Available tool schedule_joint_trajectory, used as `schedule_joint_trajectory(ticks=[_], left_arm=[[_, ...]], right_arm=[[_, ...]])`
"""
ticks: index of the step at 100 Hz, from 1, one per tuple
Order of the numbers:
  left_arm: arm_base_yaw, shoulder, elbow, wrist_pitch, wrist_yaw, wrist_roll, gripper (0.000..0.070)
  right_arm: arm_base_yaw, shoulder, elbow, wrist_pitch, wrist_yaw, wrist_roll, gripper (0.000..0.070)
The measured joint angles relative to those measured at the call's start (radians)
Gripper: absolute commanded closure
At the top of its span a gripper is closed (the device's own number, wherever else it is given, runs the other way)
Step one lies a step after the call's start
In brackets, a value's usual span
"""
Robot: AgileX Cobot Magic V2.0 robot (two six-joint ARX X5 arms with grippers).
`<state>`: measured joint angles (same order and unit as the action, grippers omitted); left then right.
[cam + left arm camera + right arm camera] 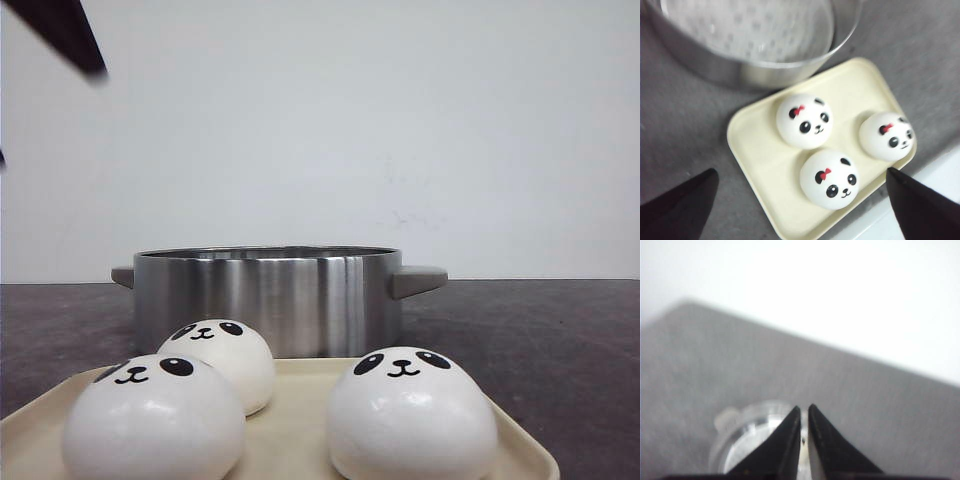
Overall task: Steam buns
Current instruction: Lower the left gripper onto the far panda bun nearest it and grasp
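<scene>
Three buns sit on a cream tray [755, 150] on the dark tabletop [560, 340], just in front of a steel pot [268, 300] with side handles. A fourth bun shows partly inside the pot, behind the right tool's fingers; the pot's inside, as far as the left wrist view shows it, is a perforated steamer floor with nothing on it, though part of it is cut off.

The left tool [800, 200] hangs above the tray with its fingers spread wide, one dark fingertip [680, 205] at each side of that view, and nothing between them. The nearest bun [830, 179] lies almost directly below the gap, slightly toward one finger; the middle bun [804, 121] is beyond it, toward the pot, and the third bun [886, 135] is off to the side near the tray's edge. The buns are round domes, so no long axis constrains the grasp.

The right tool [805, 425] has its fingers nearly together, only a thin slit showing, and appears to hold nothing. It looks down on the round, blurred steel pot [747, 432], right beside the tray.

The left arm is plainly the nearer one. A straight descent onto the nearest bun looks like the natural move, then a carry forward to the pot.
</scene>
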<state>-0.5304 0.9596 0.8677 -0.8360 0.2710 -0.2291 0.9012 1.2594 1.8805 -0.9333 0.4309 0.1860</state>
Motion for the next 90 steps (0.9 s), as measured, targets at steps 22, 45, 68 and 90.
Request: schedule_joint_trajectory(ticks=[22,45,68,90], left_arm=[[-0.063,0.23,0.0,0.08,-0.003,-0.026,0.0],[-0.12,0.414,0.001,0.193,-0.014,-0.056,0.0],[-0.124,0.547,0.055,0.219,-0.058,-0.075,0.0],[-0.125,0.639,0.14,0.228,-0.085,-0.08,0.0]], right_arm=[[0.068,-0.23,0.0,-0.067,0.062,-0.007,0.0691],[0.067,-0.303,0.002,-0.227,0.187,-0.002,0.0691],[0.067,-0.343,-0.003,-0.349,0.225,0.042,0.0691],[0.067,-0.354,-0.002,-0.381,0.225,0.058,0.0691]])
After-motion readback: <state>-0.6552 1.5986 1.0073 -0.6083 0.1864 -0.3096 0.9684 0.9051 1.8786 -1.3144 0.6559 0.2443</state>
